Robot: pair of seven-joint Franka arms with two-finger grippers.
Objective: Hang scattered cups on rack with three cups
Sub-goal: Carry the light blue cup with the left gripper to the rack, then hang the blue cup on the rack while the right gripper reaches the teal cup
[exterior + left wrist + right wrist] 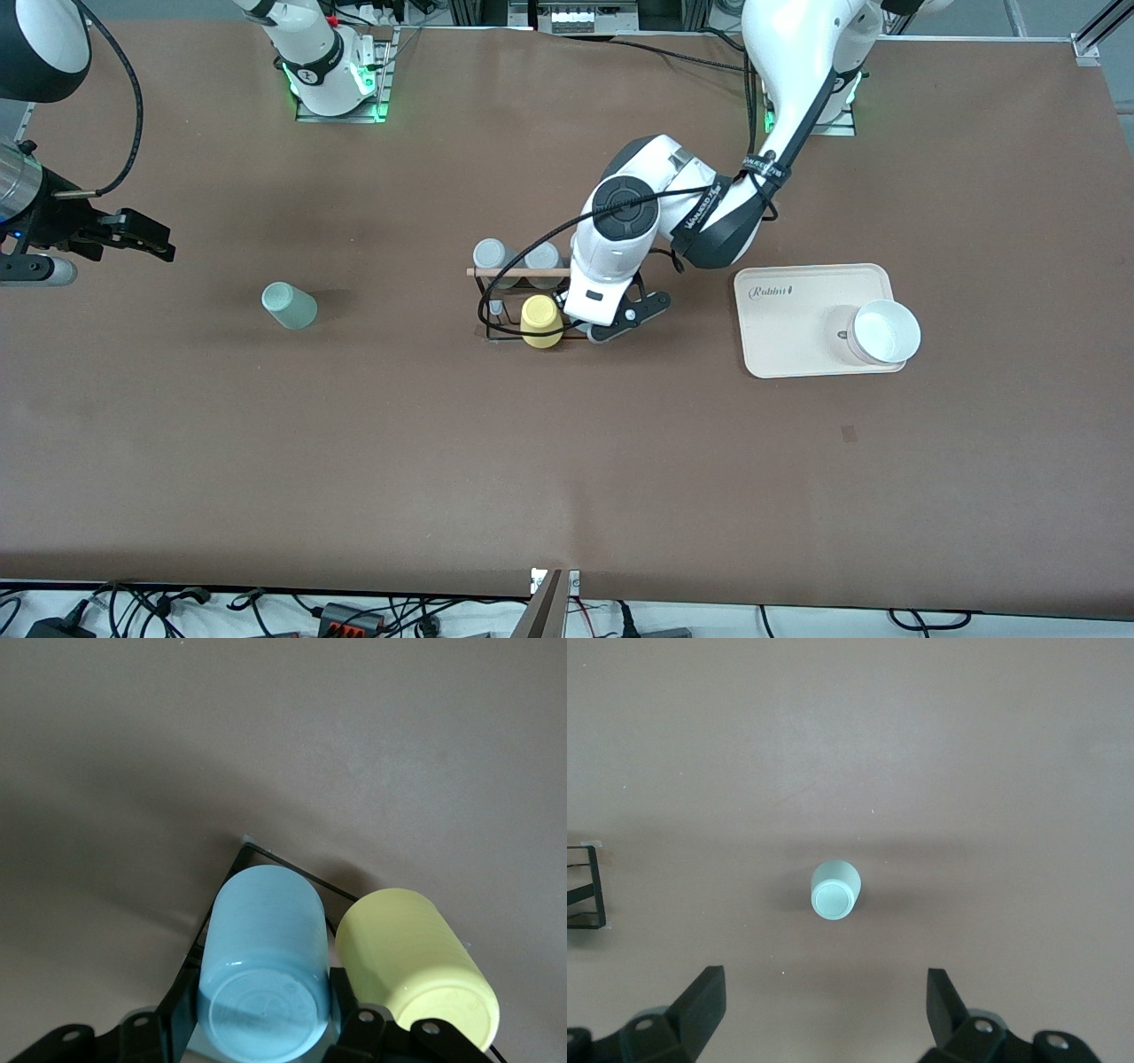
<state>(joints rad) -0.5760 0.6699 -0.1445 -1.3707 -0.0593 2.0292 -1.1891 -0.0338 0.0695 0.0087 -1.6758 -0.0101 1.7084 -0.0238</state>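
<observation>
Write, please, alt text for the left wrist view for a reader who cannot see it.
The left gripper is shut on a light blue cup, base toward the camera, over the black wire rack. A yellow cup sits upside down on the rack right beside it, and bare brown table fills the remainder of the view.

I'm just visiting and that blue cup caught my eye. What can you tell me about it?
The light blue cup is a small, smooth plastic-looking tumbler with no handle. It is held bottom-up in the jaws of the left gripper at the black wire rack, right beside a yellow cup already on the rack. The front view hides it under the arm.
</observation>
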